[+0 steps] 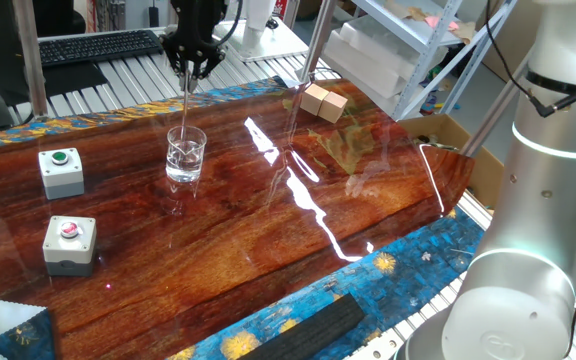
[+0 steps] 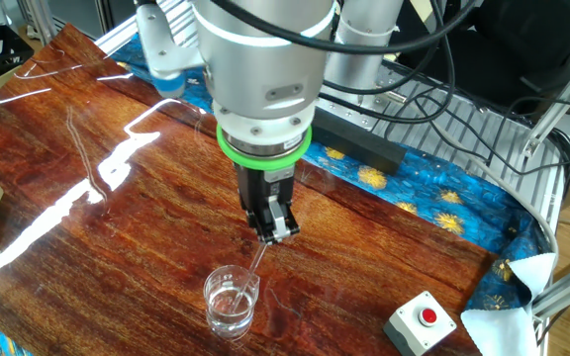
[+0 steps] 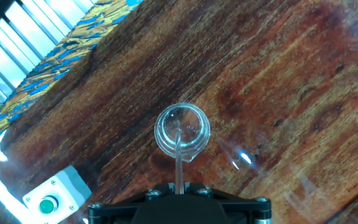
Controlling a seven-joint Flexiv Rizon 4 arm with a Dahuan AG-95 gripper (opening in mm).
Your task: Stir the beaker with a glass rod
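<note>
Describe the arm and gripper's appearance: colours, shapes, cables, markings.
The arm is built of fat, glossy silver-grey cylinders, with a bright green ring at the wrist. Below it sits a slim black gripper with narrow metal-tipped fingers. Black cables loop behind. No lettering is legible.

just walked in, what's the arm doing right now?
The gripper holds the glass rod above the beaker, and the rod's lower end is inside the beaker, so it's set up for stirring. The beaker stands upright on the wooden table. Two grey button boxes, one green-topped and one red-topped, sit untouched off to the side.
</note>
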